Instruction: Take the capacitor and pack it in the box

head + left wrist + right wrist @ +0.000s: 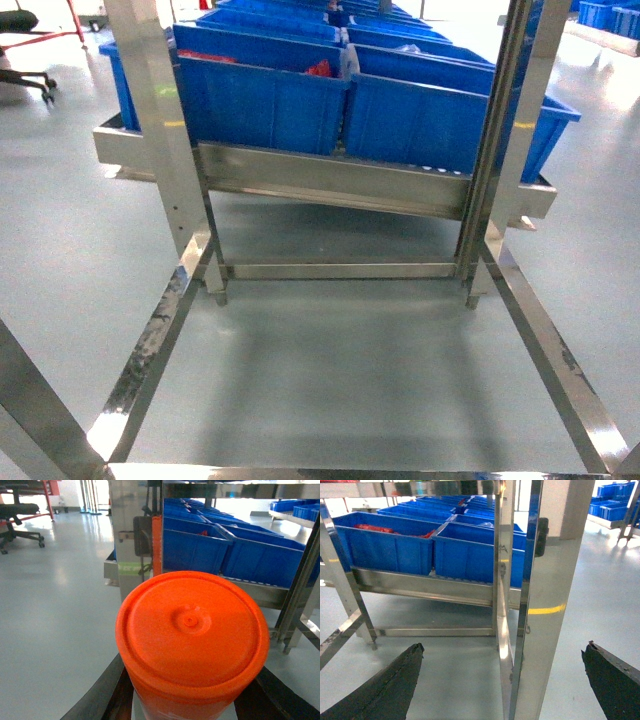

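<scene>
Round orange plastic cylinder sits between left gripper jaws, clamping uncertain; rigid, smooth, likely slippery; grip its sides; right gripper jaws apart.

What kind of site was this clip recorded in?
Likely a factory or warehouse floor: rows of blue crates on a stainless steel rack, over a smooth grey floor.

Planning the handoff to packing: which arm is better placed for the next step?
Left, probably: the left gripper flanks an orange cylinder, seemingly held. The right gripper is open, empty, facing blue crates. No cardboard box shows.
</scene>
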Available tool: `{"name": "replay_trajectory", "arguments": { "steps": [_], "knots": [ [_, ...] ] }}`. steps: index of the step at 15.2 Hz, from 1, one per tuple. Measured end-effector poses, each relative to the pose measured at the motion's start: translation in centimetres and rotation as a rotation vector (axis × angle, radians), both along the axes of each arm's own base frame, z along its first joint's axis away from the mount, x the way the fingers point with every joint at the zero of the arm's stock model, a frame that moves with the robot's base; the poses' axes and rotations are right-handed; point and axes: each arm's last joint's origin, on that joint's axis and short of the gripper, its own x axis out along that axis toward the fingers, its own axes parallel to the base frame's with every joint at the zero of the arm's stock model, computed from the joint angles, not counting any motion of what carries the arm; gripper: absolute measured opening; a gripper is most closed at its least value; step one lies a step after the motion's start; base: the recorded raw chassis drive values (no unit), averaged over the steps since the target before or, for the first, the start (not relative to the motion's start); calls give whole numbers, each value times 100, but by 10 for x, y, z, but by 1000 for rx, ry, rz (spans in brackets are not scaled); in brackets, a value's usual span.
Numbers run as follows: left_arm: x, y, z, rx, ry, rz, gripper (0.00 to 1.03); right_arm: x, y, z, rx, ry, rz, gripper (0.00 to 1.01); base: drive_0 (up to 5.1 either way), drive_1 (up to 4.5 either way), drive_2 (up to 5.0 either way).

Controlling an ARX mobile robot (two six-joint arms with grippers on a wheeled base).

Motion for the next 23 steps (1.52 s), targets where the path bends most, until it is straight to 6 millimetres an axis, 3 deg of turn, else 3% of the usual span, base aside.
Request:
{"name": "replay_trajectory", "arguments": {
  "steps": [13,23],
  "knots": [
    [0,0,0,0,0,1,44,0,0,0,0,-2,0,98,-489,289,199],
    [0,0,0,0,0,3,44,0,0,0,0,-2,1,98,-461,128,368]
  ]
}}
